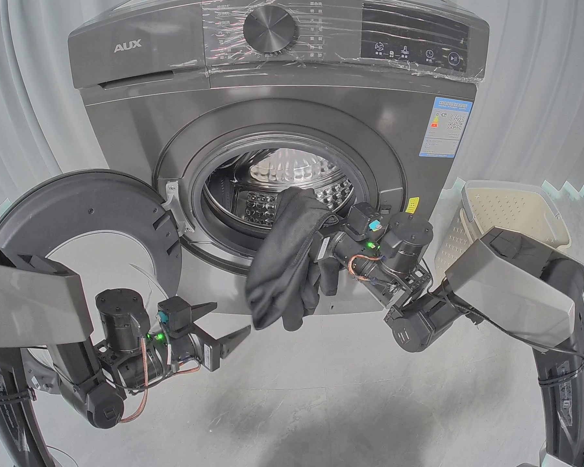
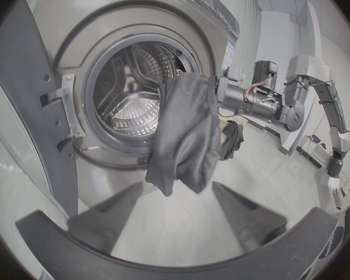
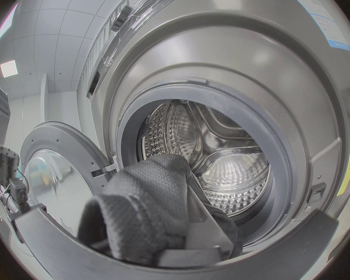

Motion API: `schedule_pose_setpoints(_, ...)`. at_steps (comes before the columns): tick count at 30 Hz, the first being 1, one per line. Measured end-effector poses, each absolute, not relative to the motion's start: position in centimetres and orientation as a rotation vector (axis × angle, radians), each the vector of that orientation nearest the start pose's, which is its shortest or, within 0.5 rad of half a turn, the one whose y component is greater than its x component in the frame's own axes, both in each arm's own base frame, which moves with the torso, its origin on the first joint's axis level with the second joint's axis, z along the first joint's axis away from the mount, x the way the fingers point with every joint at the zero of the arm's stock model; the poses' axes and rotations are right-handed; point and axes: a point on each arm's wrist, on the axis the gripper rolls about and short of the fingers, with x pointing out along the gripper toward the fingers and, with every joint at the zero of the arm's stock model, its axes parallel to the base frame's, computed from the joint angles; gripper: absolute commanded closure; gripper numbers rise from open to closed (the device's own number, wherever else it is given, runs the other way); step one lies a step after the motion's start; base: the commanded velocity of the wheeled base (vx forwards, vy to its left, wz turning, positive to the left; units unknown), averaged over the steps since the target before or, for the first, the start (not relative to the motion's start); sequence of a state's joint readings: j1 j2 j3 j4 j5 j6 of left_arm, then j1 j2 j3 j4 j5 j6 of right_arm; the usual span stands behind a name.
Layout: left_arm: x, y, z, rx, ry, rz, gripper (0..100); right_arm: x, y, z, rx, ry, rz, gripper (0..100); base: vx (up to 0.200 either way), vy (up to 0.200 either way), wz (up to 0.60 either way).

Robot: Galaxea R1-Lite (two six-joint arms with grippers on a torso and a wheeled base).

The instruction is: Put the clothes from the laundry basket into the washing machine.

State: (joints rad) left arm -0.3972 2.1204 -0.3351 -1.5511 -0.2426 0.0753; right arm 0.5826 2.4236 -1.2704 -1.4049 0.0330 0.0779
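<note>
The grey washing machine (image 1: 175, 118) stands with its door (image 1: 84, 228) swung open to the left and its steel drum (image 1: 292, 170) exposed. My right gripper (image 1: 321, 244) is shut on a dark mesh garment (image 1: 282, 267) right at the lower rim of the opening. The cloth hangs down in front of the machine. In the right wrist view the garment (image 3: 144, 203) drapes over the gripper (image 3: 182, 238), with the drum (image 3: 221, 156) just beyond. My left gripper (image 1: 224, 325) sits low in front of the door, open and holding nothing. From its wrist, the garment (image 2: 186, 133) hangs beyond its fingers (image 2: 245, 210).
A cream perforated laundry basket (image 1: 512, 209) stands tilted to the right of the machine, behind my right arm. The open door blocks the space at the left. Bare pale floor (image 1: 292, 390) lies in front of the machine.
</note>
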Motion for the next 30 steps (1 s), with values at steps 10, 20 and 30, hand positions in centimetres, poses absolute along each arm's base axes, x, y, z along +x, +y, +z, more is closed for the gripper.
schedule_pose_setpoints(10,25.2,-11.8,4.4,0.111,0.244,-0.701,0,38.6,25.2,10.3,0.15,-0.238,0.617,100,0.0,0.0,0.0)
schedule_pose_setpoints(20,28.1,-12.9,6.5,0.078,0.101,-0.679,0,37.0,25.9,9.9,0.152,-0.206,0.649,100,0.0,0.0,0.0)
schedule_pose_setpoints(30,29.4,-13.8,7.5,0.019,0.051,-0.677,0,35.0,27.8,9.4,0.153,-0.173,0.708,100,0.0,0.0,0.0)
